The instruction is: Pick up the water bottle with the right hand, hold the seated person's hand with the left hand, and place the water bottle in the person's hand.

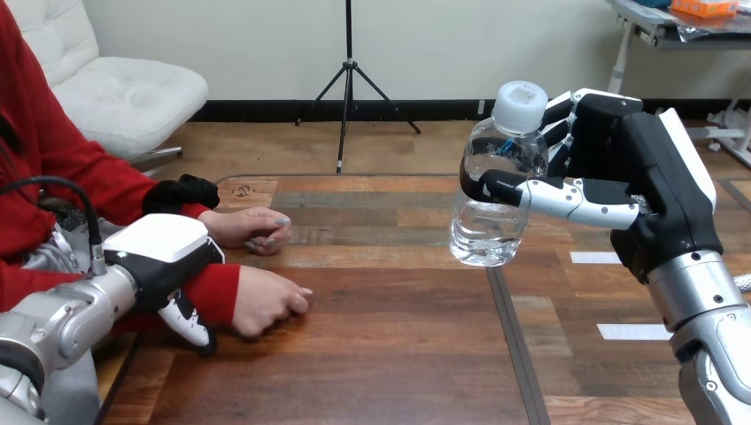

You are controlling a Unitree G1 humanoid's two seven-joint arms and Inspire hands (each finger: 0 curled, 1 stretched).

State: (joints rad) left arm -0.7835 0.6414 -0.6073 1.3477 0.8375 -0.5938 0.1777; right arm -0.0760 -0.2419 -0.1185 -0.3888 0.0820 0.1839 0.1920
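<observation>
A clear water bottle (498, 190) with a white cap hangs upright above the table's middle right. My right hand (633, 164) is shut on it, thumb across its front and fingers behind. At the left, my left hand (164, 252) lies over the person's red-sleeved wrist (217, 292), its thumb (190, 323) curled down the near side; the fingers on the far side are hidden. The person's nearer hand (270, 301) rests on the table as a loose fist just beyond my left hand. The person's farther hand (252, 228) lies loosely curled on the table behind it.
A dark seam (509, 341) runs down the wooden table below the bottle. Two white tape strips (595, 258) (633, 331) lie on the table at the right. Bare wood spans between the person's hands and the bottle.
</observation>
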